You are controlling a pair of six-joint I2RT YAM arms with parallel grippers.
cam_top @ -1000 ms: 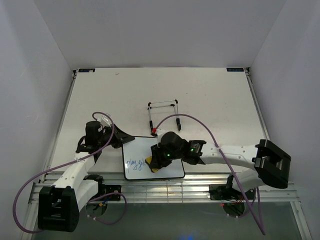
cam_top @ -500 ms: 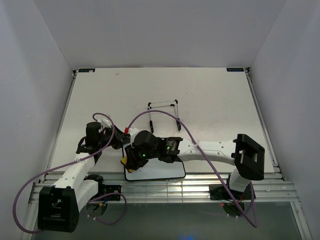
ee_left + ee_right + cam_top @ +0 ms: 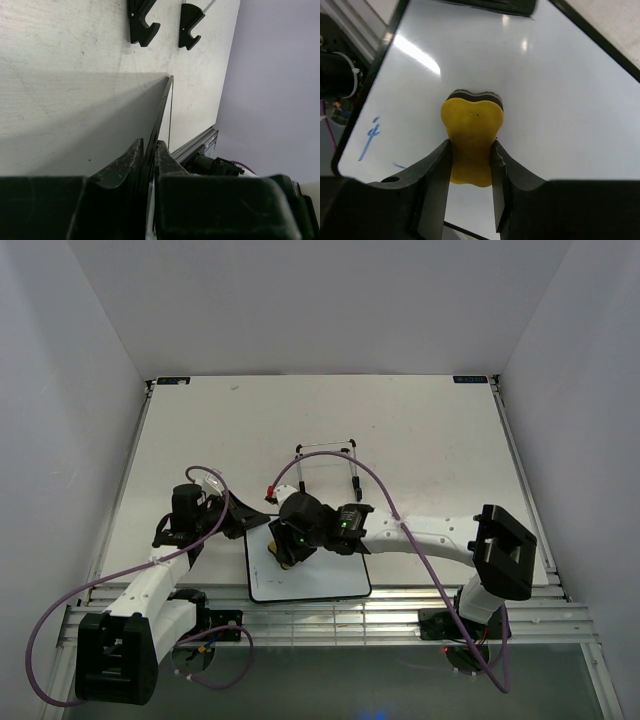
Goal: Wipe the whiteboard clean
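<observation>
Two hands share one job here. The whiteboard is held up off the table, directly under the right hand and running out from between the left hand's fingers. The left hand [image 3: 148, 155] is closed narrow on the board's thin black edge, most likely to hold it up so that rubbing cannot push it about. The right hand [image 3: 470, 150] is clamped on the yellow eraser [image 3: 472, 125], whose dark felt face meets the white surface just past the fingertips. Gripping the block by its sides leaves the felt free to wipe. The wire stand [image 3: 327, 448] sits beyond both hands, apart from the board, unused while the left hand holds the board up.

From above, the right arm [image 3: 420, 535] covers the board's far part, so any writing beneath it cannot be read. The right wrist view shows a few blue strokes [image 3: 371, 137] off to one side of that hand, near the frame, too fragmentary to read. The left wrist view sees the board edge-on only, and of the stand just two black feet [image 3: 142, 25].
</observation>
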